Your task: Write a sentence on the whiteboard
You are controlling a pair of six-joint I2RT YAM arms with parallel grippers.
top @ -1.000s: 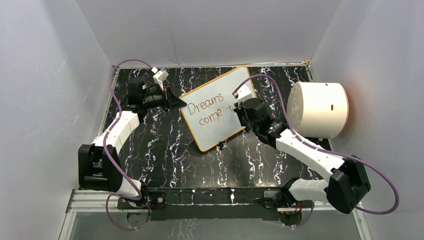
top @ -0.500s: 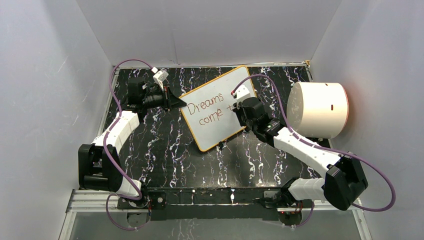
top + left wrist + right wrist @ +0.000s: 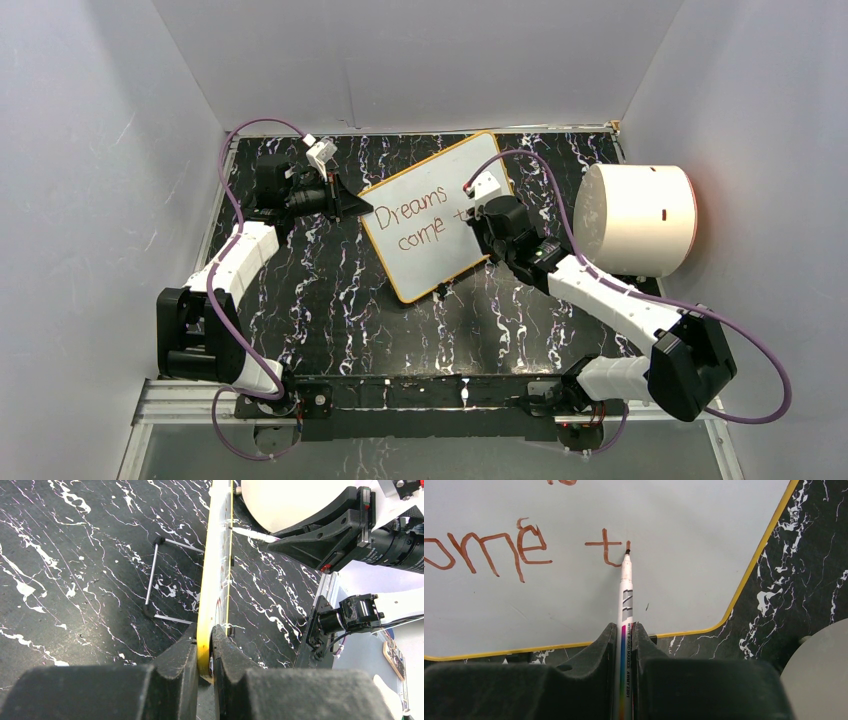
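Board (image 3: 432,268) white, yellow rim, reddish-brown lettering. Table (image 3: 330,300) black, white marbled veins. Marker (image 3: 626,587) white, grey bands, rainbow stripe.

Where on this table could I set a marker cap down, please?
Bare tabletop lies between the whiteboard and the arm bases. Crowded: the left gripper clamps the board's left edge; the right gripper, marker and white cylinder fill the right.

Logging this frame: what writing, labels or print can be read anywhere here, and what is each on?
"Dreams": handwritten in brownish red, top line on the whiteboard.
"come t": second line on the same board, with a short extra stroke right after the t.
"WHITE BOARD MARKER": small print along the barrel of the marker; the code printed beside it is too small to read surely.
No other text is legible.
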